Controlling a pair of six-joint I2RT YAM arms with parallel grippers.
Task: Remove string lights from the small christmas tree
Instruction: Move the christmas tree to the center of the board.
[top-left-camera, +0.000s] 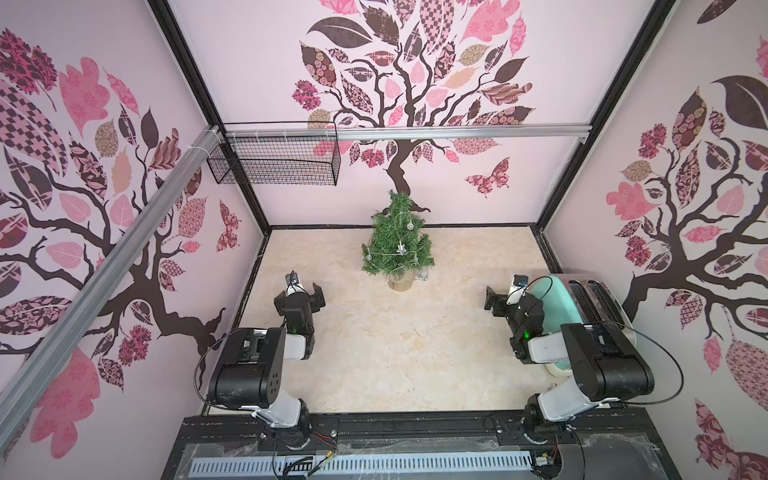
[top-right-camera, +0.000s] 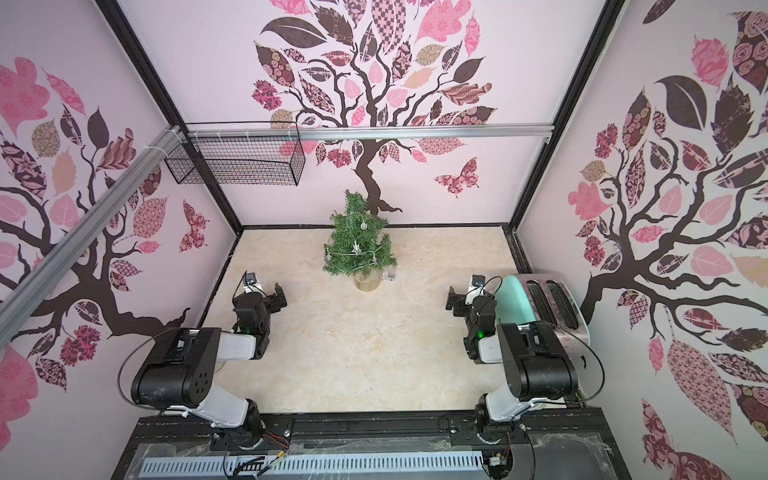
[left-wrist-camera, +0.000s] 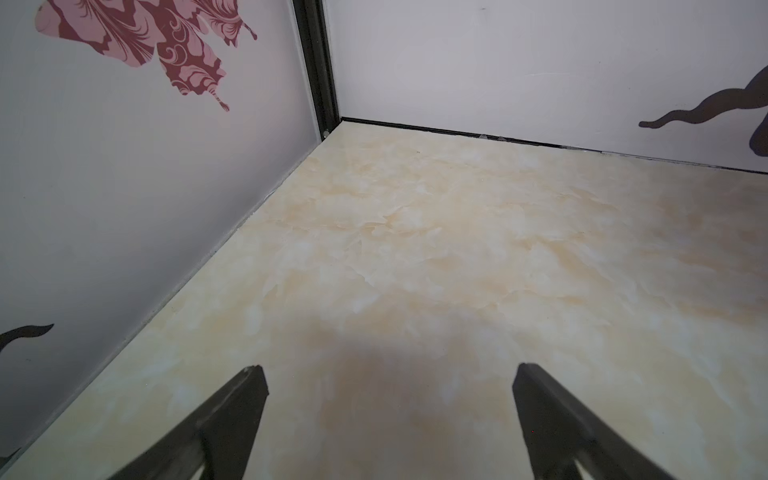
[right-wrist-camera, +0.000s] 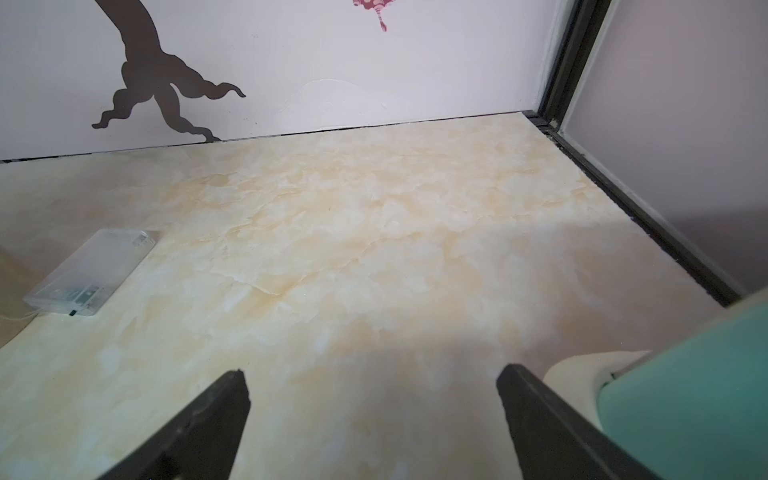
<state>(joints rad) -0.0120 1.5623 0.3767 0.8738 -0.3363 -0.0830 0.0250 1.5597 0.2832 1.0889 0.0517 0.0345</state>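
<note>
Closest to us, both arms rise from the black rail (top-left-camera: 415, 424), and we find the left claw (top-left-camera: 305, 290) spread wide over the bare desk (top-left-camera: 395, 353), nothing between its fingers (left-wrist-camera: 232, 415). Over on the other side, the right claw (top-left-camera: 505, 293) is just as wide and just as empty, parked beside the mint toaster (top-left-camera: 540, 291). Between them and further back stands the small christmas tree (top-left-camera: 397, 245), upright on its log base (top-left-camera: 400, 284), close to the back wall. We can see the string lights (top-left-camera: 402, 248) wound around its branches, stars and bulbs glinting, with the clear battery box (right-wrist-camera: 91, 274) lying flat on the desk just beside the base, on the toaster's side. Both claws sit well apart from the tree, one on either side. Up and left of the treetop, a wire basket (top-left-camera: 274, 162) hangs on the wall.
</note>
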